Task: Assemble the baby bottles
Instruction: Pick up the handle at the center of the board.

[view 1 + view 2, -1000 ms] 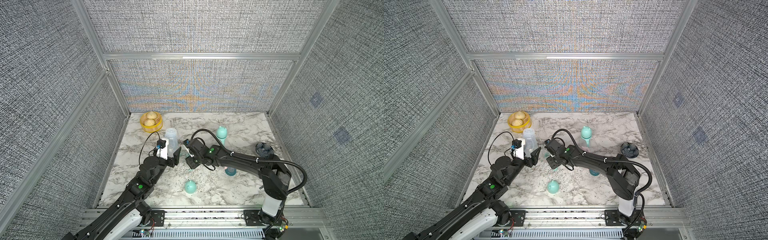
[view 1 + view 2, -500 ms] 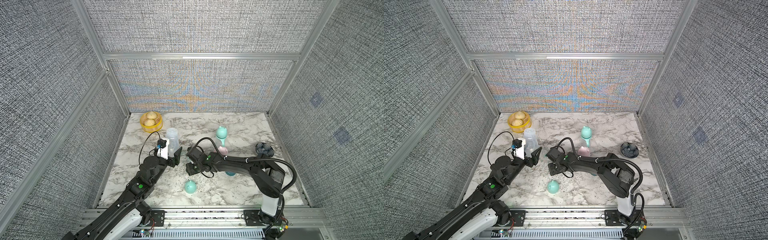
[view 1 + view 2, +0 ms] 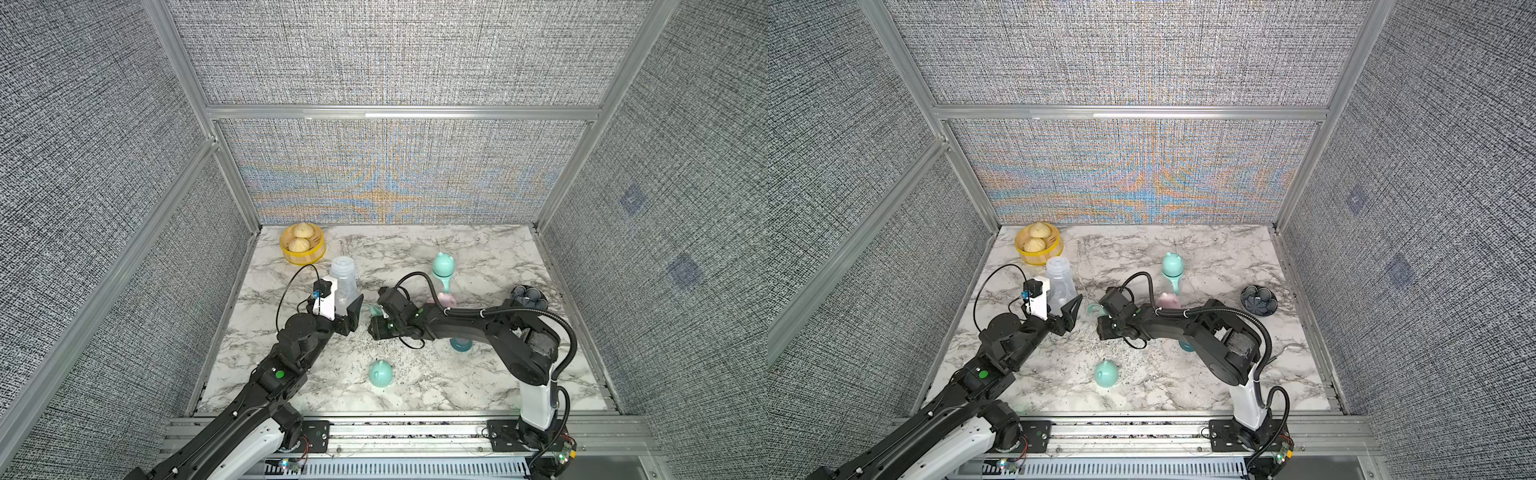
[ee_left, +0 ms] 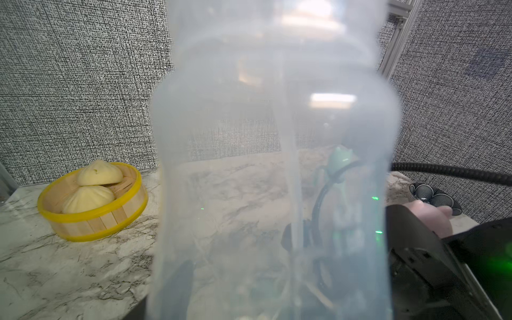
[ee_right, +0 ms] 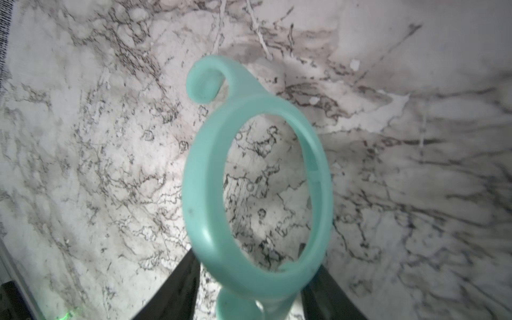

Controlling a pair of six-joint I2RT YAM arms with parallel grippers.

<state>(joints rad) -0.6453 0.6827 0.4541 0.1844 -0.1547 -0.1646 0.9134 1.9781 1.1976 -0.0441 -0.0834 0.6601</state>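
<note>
While left hand (image 3: pixel 341 309) grips the clear bottle (image 3: pixel 343 272), right hand (image 5: pixel 252 293) closes on the mint ring (image 5: pixel 203 194), contact cropped

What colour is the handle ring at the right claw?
Mint green handle ring; clearest in the right wrist view.

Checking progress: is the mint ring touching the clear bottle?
Apart: a top view shows a finger of the left tool between mint ring and clear bottle.
</note>
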